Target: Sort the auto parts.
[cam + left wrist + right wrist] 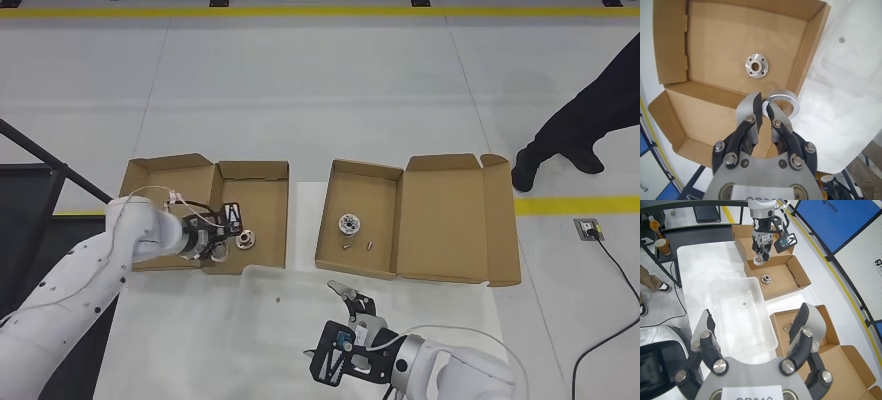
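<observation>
Auto-parts sorting station: the left jaws, nearly closed, pinch the rim of a plain silver metal ring (pixel 783 93), one ribbed black pad (pixel 757 108) outside the band, the other inside its bore. The ring is smooth, flat-faced and thick-walled w/ a matte machined finish. It hangs well above the edge of the left cardboard box (pixel 725 37) nearest the white plastic bin (pixel 732 280), by the lid hinge. On that box's brown floor, apart from the ring, lies a round metal flange (pixel 748 66): a bright disc w/ a raised centre hub, a wide bore, four small bolt holes around it & faint swirl marks on the face. The right cardboard box (pixel 360 185), lid folded out flat, holds a small toothed, wheel-like part (pixel 348 222) & two short screws (pixel 346 243) just beside it. The bin sits on the glossy white worktop (pixel 696 260), on the robot's side of both boxes. It is a shallow rectangle w/ rounded corners. One tiny dark piece (pixel 744 303) lies on its bottom, too small to identify. The right jaws stand wide open, holding nothing, near the bin's robot-side end.
</observation>
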`<state>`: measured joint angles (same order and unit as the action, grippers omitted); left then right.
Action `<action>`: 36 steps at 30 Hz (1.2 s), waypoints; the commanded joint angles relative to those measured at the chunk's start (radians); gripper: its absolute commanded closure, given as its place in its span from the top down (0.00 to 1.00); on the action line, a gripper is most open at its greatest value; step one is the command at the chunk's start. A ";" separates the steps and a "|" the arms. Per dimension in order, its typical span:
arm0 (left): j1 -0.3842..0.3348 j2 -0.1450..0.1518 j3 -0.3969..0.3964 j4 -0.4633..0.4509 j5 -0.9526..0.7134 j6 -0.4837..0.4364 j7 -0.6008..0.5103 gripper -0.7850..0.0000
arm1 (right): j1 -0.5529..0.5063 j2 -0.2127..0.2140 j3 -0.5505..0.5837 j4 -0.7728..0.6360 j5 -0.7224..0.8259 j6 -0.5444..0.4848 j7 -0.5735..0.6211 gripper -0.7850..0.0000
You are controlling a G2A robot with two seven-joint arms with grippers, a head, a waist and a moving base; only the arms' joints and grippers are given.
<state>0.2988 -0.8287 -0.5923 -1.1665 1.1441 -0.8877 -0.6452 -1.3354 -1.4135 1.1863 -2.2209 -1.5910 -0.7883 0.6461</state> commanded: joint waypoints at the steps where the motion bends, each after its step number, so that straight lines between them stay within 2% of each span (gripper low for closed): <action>1: -0.012 -0.023 0.019 0.055 0.013 0.008 0.024 0.00 | 0.000 0.000 0.000 0.000 0.000 0.000 0.000 1.00; 5: -0.047 -0.071 0.054 0.157 0.028 0.014 0.059 0.00 | 0.000 0.000 0.000 0.000 0.000 0.000 0.000 1.00; 15: -0.113 -0.191 0.094 0.366 0.013 0.104 0.131 0.00 | 0.000 0.000 0.000 0.000 0.000 0.000 0.000 1.00; 19: -0.131 -0.230 0.092 0.424 -0.042 0.071 0.179 0.00 | 0.000 0.000 0.000 0.000 0.000 0.000 0.000 1.00; 29: -0.131 -0.230 0.092 0.424 -0.042 0.071 0.179 0.00 | 0.000 0.000 0.000 0.000 0.000 0.000 0.000 1.00; 32: -0.098 -0.224 0.085 0.383 0.002 0.123 0.163 0.00 | 0.000 0.000 0.000 0.000 0.000 0.000 0.000 1.00; 36: -0.081 -0.230 0.070 0.364 0.000 0.141 0.111 0.00 | 0.000 0.000 0.000 0.000 0.000 0.000 0.000 1.00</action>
<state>0.2153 -1.0555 -0.5194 -0.8018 1.1475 -0.7488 -0.5208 -1.3354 -1.4135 1.1863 -2.2209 -1.5910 -0.7883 0.6461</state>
